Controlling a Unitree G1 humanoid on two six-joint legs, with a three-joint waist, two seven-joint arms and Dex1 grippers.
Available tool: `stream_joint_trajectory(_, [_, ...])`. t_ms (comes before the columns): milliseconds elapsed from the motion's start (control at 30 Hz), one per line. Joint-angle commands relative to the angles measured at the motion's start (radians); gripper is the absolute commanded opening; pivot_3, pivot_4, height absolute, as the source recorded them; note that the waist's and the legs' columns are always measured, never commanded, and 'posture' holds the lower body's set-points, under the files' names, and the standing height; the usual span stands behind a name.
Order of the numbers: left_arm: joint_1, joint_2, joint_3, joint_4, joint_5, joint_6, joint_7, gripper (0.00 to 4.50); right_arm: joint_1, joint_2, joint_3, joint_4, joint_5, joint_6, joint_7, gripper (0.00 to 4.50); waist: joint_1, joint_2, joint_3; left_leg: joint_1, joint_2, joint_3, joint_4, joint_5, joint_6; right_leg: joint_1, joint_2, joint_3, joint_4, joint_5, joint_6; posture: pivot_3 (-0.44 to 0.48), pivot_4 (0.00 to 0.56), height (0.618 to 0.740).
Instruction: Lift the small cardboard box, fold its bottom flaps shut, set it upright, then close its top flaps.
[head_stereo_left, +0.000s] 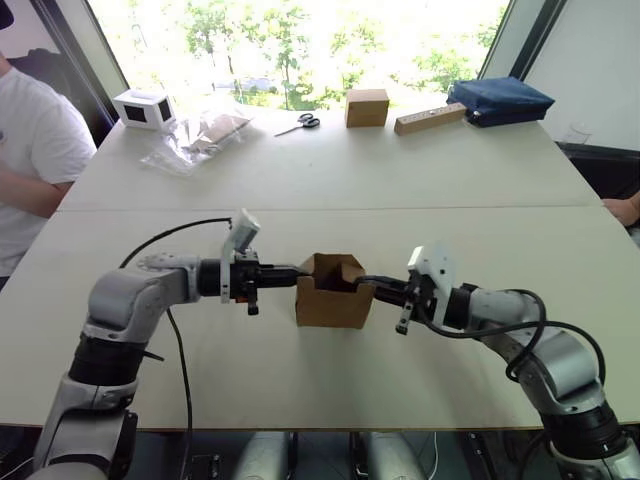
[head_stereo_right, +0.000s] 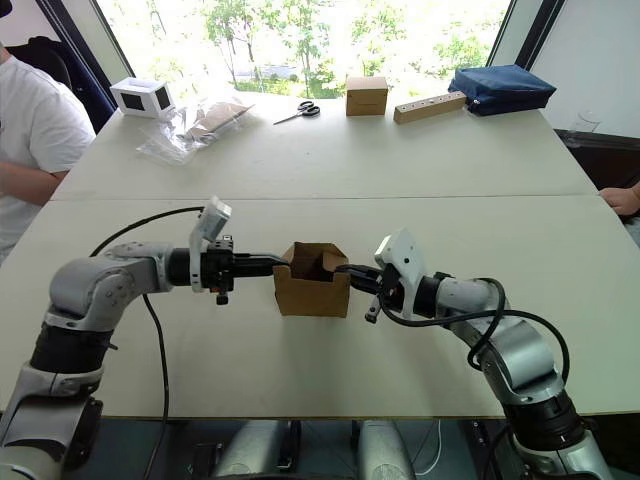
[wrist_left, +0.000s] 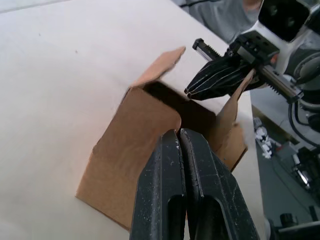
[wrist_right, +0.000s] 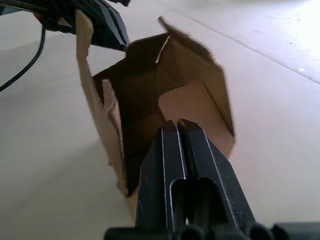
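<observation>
The small cardboard box (head_stereo_left: 333, 292) is stood upright mid-bench (head_stereo_left: 330, 180) with top flaps (head_stereo_left: 338, 267) open, flanked by left gripper (head_stereo_left: 296, 271) and right gripper (head_stereo_left: 366, 283), jaws pressed shut on nothing, apparently poised to push flaps inward.

We see strong daylight from the windows (head_stereo_left: 300, 50) at the frame's top, blown-out glare there, and an evenly bright table (head_stereo_left: 330, 180).

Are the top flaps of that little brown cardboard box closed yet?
No. The small plain brown cardboard box stands on the table with its top flaps open, its dark inside showing.
</observation>
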Motion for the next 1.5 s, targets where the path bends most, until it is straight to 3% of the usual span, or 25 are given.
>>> stream_joint_trajectory(33, [0.015,-0.003,-0.058,0.024,0.066,-0.067,0.013,0.10,-0.019,0.001,0.033,0.042,-0.042,-0.045,0.025,0.00,0.001,0.000,0.000,0.000,0.000,0.000,0.000,0.000,-0.001,0.000,0.000,0.000,0.000,0.000,0.000,0.000,0.150,0.740])
stream_joint_trajectory(200, [0.031,-0.006,-0.104,0.064,0.116,-0.124,0.022,0.10,-0.018,0.002,0.049,0.091,-0.078,-0.071,0.032,0.00,0.005,0.000,-0.007,0.004,0.000,0.000,0.000,0.000,0.000,0.005,0.000,0.000,-0.001,0.000,0.000,0.000,0.150,0.740])
stream_joint_trajectory(300, [0.027,-0.003,-0.086,0.054,0.097,-0.115,0.028,0.10,-0.015,0.002,0.047,0.082,-0.079,-0.071,0.034,0.00,0.005,0.000,-0.007,0.016,0.000,0.000,-0.002,-0.002,0.002,0.018,0.000,0.000,-0.004,0.000,0.000,0.000,0.150,0.740])
stream_joint_trajectory(400, [0.020,0.003,-0.057,0.034,0.070,-0.097,0.033,0.10,-0.020,0.006,0.029,0.062,-0.064,-0.066,0.029,0.00,0.004,0.000,-0.007,0.018,0.000,-0.001,-0.003,-0.002,0.003,0.019,0.000,0.000,-0.005,0.000,0.000,0.000,0.150,0.740])
stream_joint_trajectory(667, [-0.039,0.050,0.139,-0.029,-0.108,0.034,0.050,0.10,-0.069,0.025,-0.148,-0.130,0.077,0.008,-0.066,0.00,0.002,0.000,-0.006,0.014,0.001,-0.001,-0.003,-0.002,0.002,0.015,0.000,0.000,-0.005,0.000,0.000,0.000,0.150,0.740])
stream_joint_trajectory(900, [-0.091,0.048,0.107,0.136,0.000,-0.072,0.076,0.10,-0.017,-0.098,-0.257,-0.324,0.366,0.196,-0.008,0.00,0.007,0.000,-0.006,0.014,0.000,-0.001,-0.003,-0.002,0.003,0.016,-0.001,0.000,-0.006,0.000,0.000,0.000,0.150,0.740])
stream_joint_trajectory(1100, [-0.175,-0.035,0.016,0.402,0.134,-0.248,0.035,0.10,0.019,-0.179,-0.198,-0.372,0.396,0.211,0.047,0.00,0.006,-0.001,-0.006,0.014,0.000,-0.001,-0.003,-0.002,0.003,0.017,0.000,0.000,-0.007,0.000,0.000,0.000,0.150,0.740])
stream_joint_trajectory(1267, [-0.286,-0.184,-0.036,0.683,0.235,-0.407,0.020,0.10,0.007,-0.146,-0.031,-0.294,0.249,0.135,0.055,0.00,0.007,-0.003,-0.005,0.014,0.000,0.000,-0.003,-0.002,0.004,0.017,0.000,-0.001,-0.008,0.000,0.000,0.000,0.150,0.740])
stream_joint_trajectory(1500, [-0.346,-0.257,-0.048,0.799,0.283,-0.459,-0.047,0.10,-0.059,-0.074,0.076,-0.203,0.152,0.084,0.050,0.00,-0.003,-0.003,-0.005,0.009,0.000,0.000,-0.002,-0.003,0.004,0.012,0.001,-0.001,-0.007,0.000,0.000,0.000,0.150,0.740])
